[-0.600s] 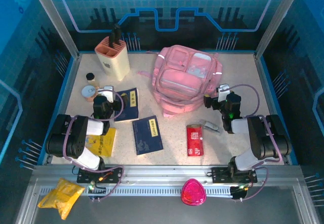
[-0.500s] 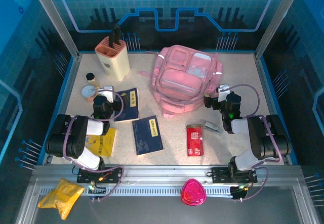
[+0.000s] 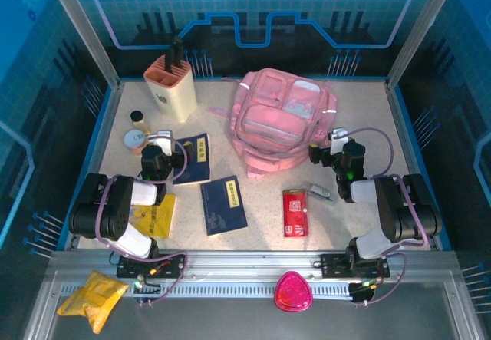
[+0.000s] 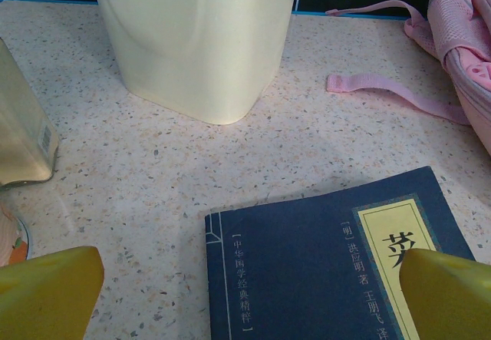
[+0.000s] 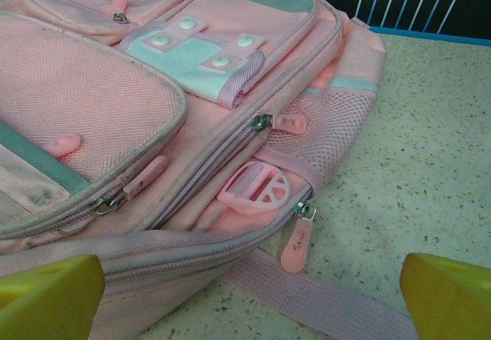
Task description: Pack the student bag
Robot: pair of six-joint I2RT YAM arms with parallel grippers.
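The student bag [image 3: 284,121] lies zipped, it seems, at the far middle of the table [image 3: 360,110]; blue books [image 3: 224,204] and a red packet [image 3: 294,212] wait unpacked as the left claw [image 3: 158,145] and right claw [image 3: 325,146] gape empty.

Nothing visible has changed between the earlier overhead views and now. The left tool [image 3: 161,139], at 9 o'clock on the bench [image 3: 368,110], has not shifted from its place over the far edge of the book [image 3: 196,158]. The right tool [image 3: 326,146], at 3 o'clock, has not shifted from the 4 o'clock corner of the bag [image 3: 280,121]. Nothing lying on the bench has moved, turned or been lifted.
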